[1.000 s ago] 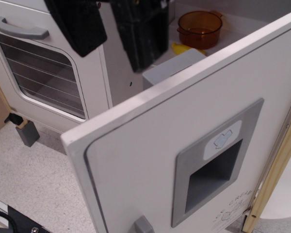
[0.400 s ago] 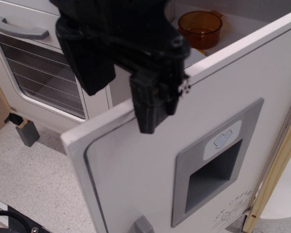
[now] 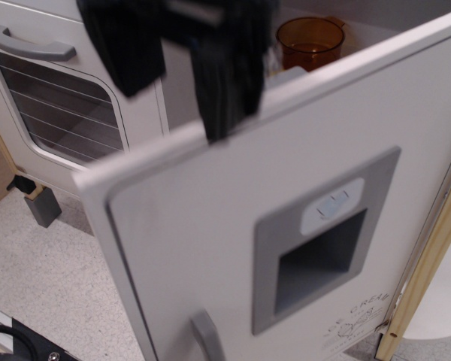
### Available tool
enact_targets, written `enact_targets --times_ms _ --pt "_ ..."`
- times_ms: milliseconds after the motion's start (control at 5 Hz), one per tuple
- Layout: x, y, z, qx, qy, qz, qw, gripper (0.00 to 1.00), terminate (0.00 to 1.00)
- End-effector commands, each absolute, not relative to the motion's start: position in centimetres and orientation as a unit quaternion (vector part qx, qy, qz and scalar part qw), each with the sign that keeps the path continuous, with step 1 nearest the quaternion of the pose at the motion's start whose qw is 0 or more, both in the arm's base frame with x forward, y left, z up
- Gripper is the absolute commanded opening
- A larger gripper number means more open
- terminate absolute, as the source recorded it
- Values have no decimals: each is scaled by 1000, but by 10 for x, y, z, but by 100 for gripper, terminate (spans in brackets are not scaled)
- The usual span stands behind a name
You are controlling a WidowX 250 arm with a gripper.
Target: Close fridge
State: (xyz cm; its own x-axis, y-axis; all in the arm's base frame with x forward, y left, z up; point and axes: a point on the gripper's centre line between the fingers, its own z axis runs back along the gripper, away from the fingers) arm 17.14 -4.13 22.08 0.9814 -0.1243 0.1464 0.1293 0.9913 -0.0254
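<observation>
The white fridge door [image 3: 210, 226] fills the lower right of the view and stands partly open, swung toward the left. It has a grey recessed dispenser panel [image 3: 319, 241], a grey vertical handle [image 3: 204, 337] at the bottom and faint print at the lower right. My gripper [image 3: 177, 68], black and motion-blurred, hangs from the top of the view. Its two fingers [image 3: 225, 68] stand apart and empty; the right finger overlaps the door's top edge. Inside the fridge an orange transparent pot [image 3: 310, 41] sits on a shelf.
To the left is the white oven door [image 3: 60, 113] with a wire-lined window and a horizontal grey handle [image 3: 30, 43]. A small grey block [image 3: 43, 205] sits on the speckled floor. A wooden frame post [image 3: 428, 263] runs along the right edge.
The fridge door has swung further left toward closing, hiding the yellow item and grey box inside. The gripper is close to where it was at first.
</observation>
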Motion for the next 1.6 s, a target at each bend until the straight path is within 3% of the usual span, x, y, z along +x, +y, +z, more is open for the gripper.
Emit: enact_targets --times_ms 0,400,600,1000,1200,1400 --pt "184 -16 241 5 -114 1 993 100 0" --pt "159 -32 252 7 -122 -25 992 100 0" --pt "150 -41 247 28 -111 -17 993 100 0" --pt "143 -44 187 -3 -91 48 995 100 0" --pt "143 -42 172 -24 -103 71 992 100 0" --pt "162 -30 166 -42 -117 76 989 100 0"
